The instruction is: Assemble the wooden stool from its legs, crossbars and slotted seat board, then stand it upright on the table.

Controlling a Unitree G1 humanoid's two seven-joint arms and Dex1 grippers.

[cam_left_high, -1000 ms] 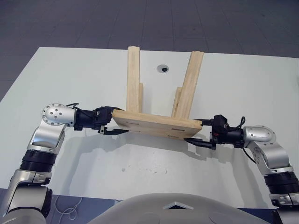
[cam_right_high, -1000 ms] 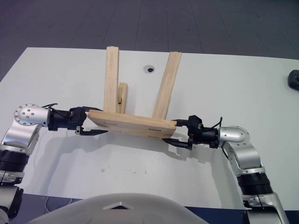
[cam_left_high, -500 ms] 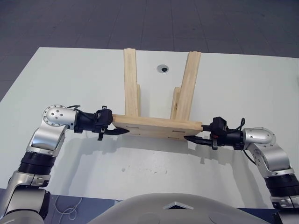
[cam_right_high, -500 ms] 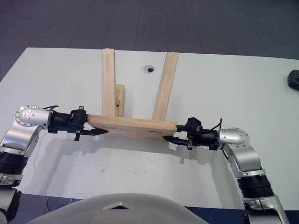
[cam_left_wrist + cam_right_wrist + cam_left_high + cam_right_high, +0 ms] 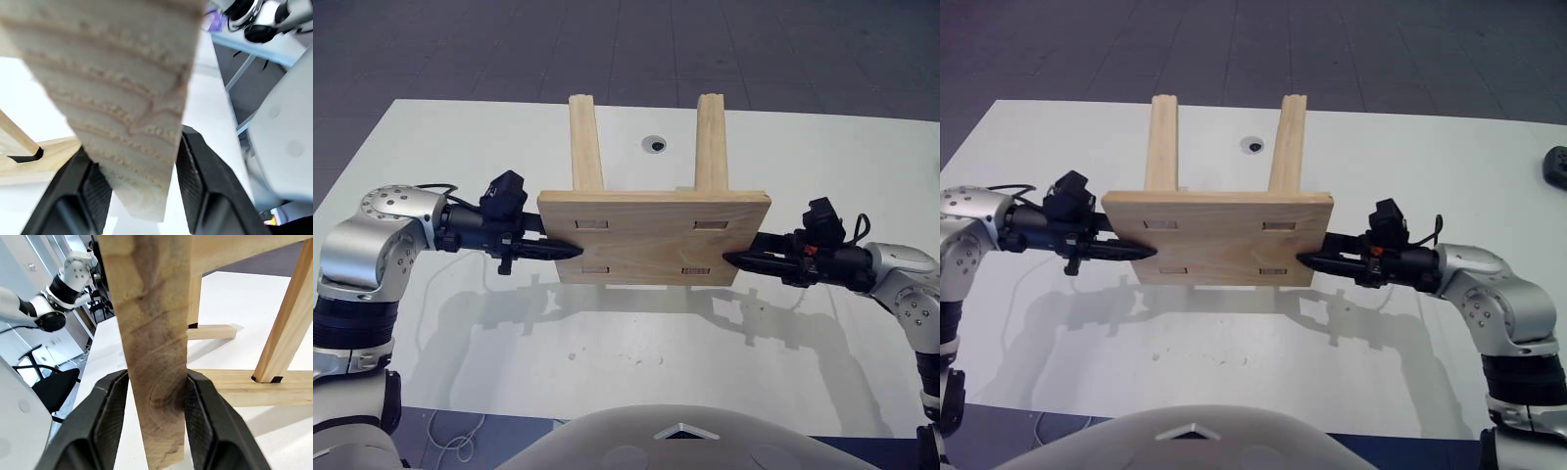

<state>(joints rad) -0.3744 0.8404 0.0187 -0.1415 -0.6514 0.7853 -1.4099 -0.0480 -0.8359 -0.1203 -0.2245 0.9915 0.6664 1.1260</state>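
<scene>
Seat board [image 5: 654, 238] is pinched by left claw [image 5: 568, 250] and right claw [image 5: 729, 258].

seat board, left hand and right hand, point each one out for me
seat board [image 5: 654, 238], left eye view, middle of its top face
left hand [image 5: 570, 251], left eye view, fingertip over the seat board's left edge
right hand [image 5: 732, 259], left eye view, fingertip at the seat board's right edge

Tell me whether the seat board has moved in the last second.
Yes. The seat board has swung from edge-on to broad face toward the camera, its upper edge now closer to the round hole in the picture.
</scene>
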